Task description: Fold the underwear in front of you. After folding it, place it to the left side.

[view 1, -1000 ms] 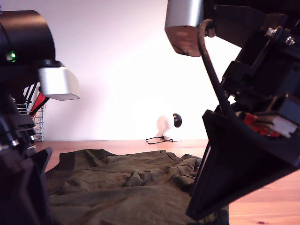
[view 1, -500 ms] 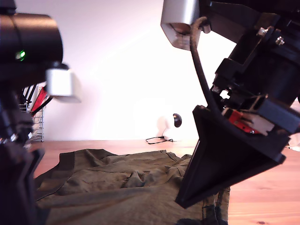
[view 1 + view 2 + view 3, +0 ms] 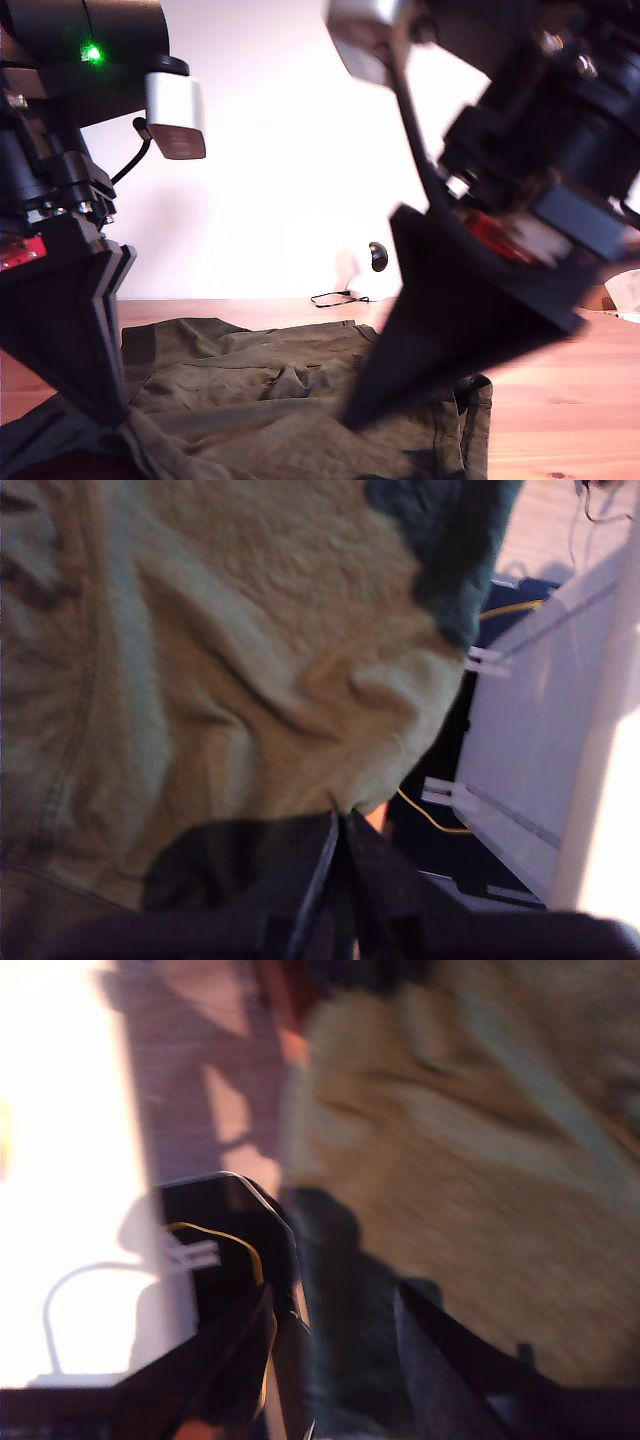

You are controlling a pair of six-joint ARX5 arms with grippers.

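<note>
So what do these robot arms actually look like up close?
Both arms are chunky matte black, ending in flat wedge-shaped black grippers. Each carries a silver-grey camera box with a black cable. One shows a green light; red parts sit above the other's gripper.

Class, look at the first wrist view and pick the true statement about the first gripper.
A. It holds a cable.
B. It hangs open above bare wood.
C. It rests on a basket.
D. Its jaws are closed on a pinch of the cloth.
D: my first gripper has its jaws together, with a fold of the underwear gathered at their tips.
</note>
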